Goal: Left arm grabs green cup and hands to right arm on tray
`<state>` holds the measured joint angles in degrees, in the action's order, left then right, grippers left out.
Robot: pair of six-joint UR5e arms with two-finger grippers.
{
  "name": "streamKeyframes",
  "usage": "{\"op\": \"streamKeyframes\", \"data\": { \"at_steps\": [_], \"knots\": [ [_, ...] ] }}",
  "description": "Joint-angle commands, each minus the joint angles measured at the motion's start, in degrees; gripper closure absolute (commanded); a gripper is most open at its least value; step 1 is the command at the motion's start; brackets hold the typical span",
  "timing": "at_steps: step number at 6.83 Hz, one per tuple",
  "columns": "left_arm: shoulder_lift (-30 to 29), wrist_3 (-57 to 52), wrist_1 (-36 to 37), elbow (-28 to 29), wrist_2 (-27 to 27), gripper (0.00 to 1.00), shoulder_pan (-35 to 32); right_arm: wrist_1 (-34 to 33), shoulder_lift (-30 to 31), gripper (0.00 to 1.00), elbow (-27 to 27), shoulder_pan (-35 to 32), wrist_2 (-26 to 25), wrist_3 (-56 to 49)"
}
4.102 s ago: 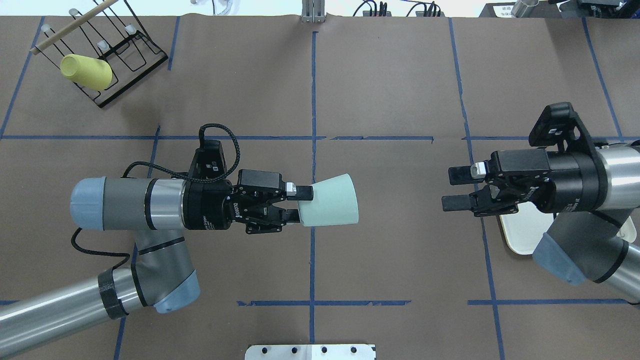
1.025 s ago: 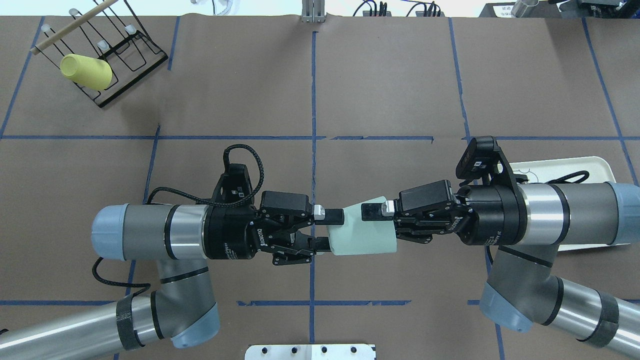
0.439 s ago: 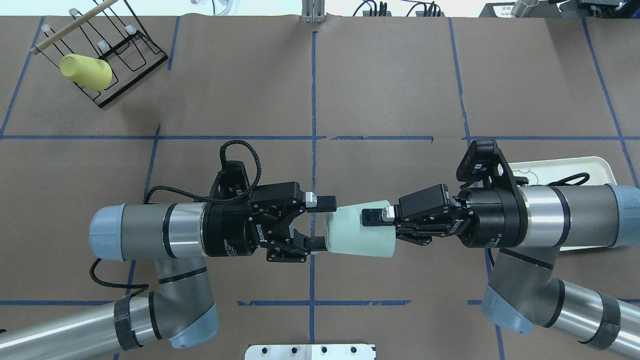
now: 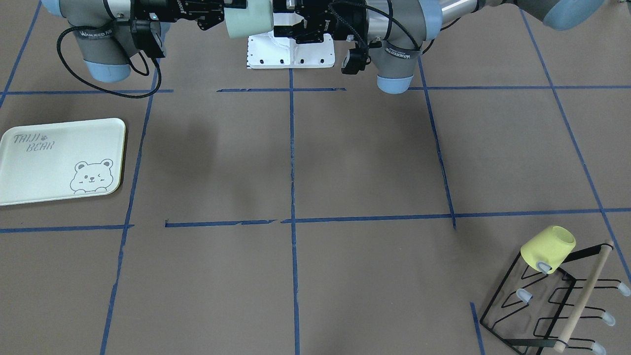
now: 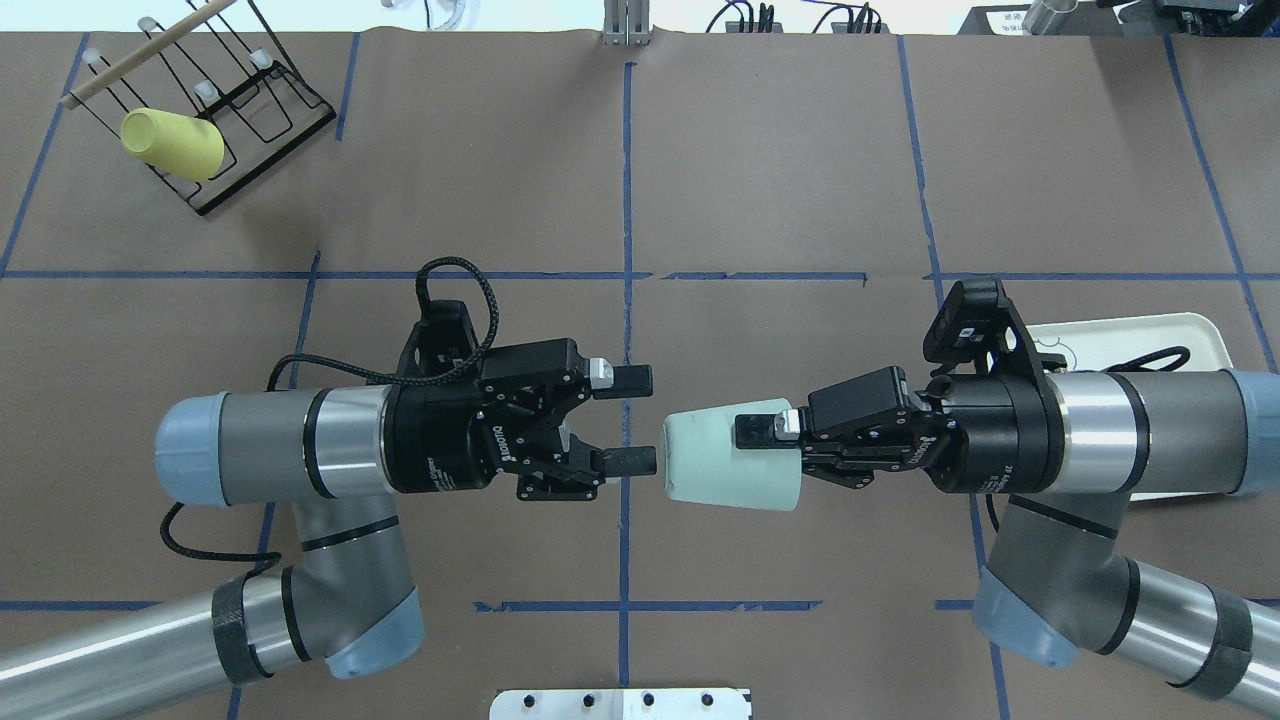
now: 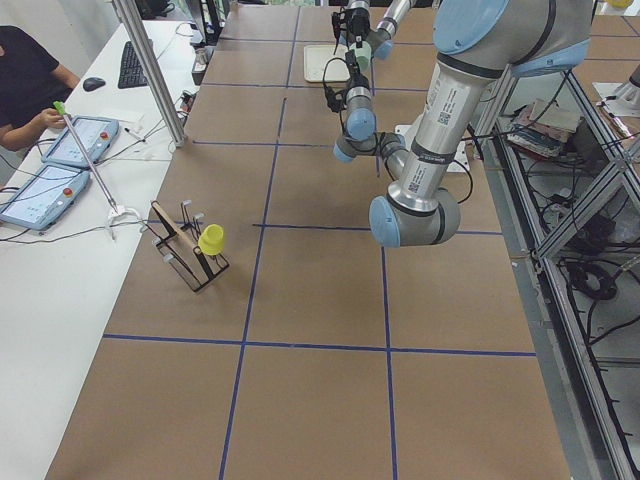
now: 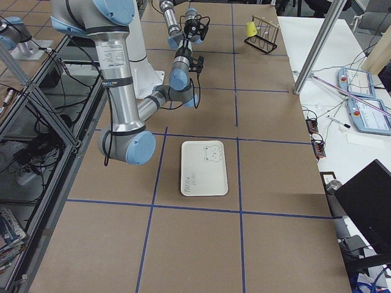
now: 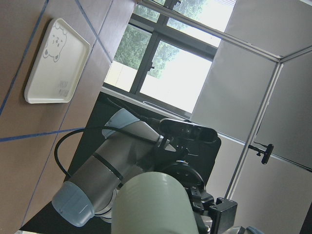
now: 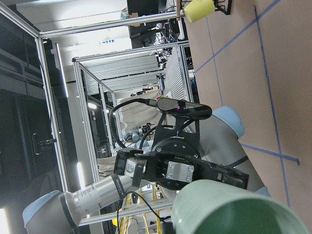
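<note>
The pale mint-green cup [image 5: 722,468] hangs in the air above the table's middle, lying on its side with its base toward the left arm. My right gripper [image 5: 768,446] is shut on the cup's rim end, one finger [image 5: 757,430] lying on its outer wall. My left gripper [image 5: 634,420] is open and empty, its fingertips just left of the cup's base and apart from it. The cream tray [image 5: 1100,338] with the bear drawing lies under my right arm; it shows whole in the front-facing view [image 4: 54,148]. The cup also shows in the front-facing view [image 4: 249,18].
A black wire rack [image 5: 255,110] at the far left corner carries a yellow cup [image 5: 172,144] and a wooden stick. Blue tape lines cross the brown table cover. A white base plate [image 5: 620,703] sits at the near edge.
My left gripper has opened, let go of the cup and drawn back to the left. My right gripper has closed on the cup and holds it alone, shifted slightly right.
</note>
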<state>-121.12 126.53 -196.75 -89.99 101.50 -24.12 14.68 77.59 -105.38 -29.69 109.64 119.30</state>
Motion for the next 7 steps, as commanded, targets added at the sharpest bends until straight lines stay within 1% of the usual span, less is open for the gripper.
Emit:
{"op": "streamKeyframes", "data": {
  "at_steps": [1, 2, 3, 4, 5, 6, 7],
  "knots": [
    [1.15, -0.49, 8.79, -0.10, 0.19, 0.00, -4.78, -0.52, 6.57, 1.00, 0.35, -5.52, -0.48, -0.64],
    [1.15, -0.76, 15.71, -0.10, 0.45, 0.00, -7.76, -0.62, 10.43, 1.00, 2.35, -7.73, -0.04, -5.34],
    [1.33, -1.54, 23.44, -0.01, 0.97, 0.00, -10.83, -2.18, 12.47, 1.00, 5.24, -10.45, 0.14, -8.17],
    [1.50, -8.42, 30.83, -0.80, 5.33, 0.00, -12.86, -8.29, 14.84, 1.00, 5.45, -13.96, 1.27, -10.64],
    [1.59, -13.45, 38.47, -1.50, 8.16, 0.00, -14.54, -16.36, 14.87, 1.00, 5.10, -19.12, 6.85, -17.54],
    [1.77, -17.24, 45.59, -1.68, 9.32, 0.00, -16.12, -25.14, 15.39, 1.00, 5.19, -24.48, 13.78, -26.31],
    [1.68, -21.37, 52.19, -1.68, 12.81, 0.00, -18.05, -34.36, 15.92, 1.00, 5.01, -28.54, 17.76, -34.31]
  ]
}}
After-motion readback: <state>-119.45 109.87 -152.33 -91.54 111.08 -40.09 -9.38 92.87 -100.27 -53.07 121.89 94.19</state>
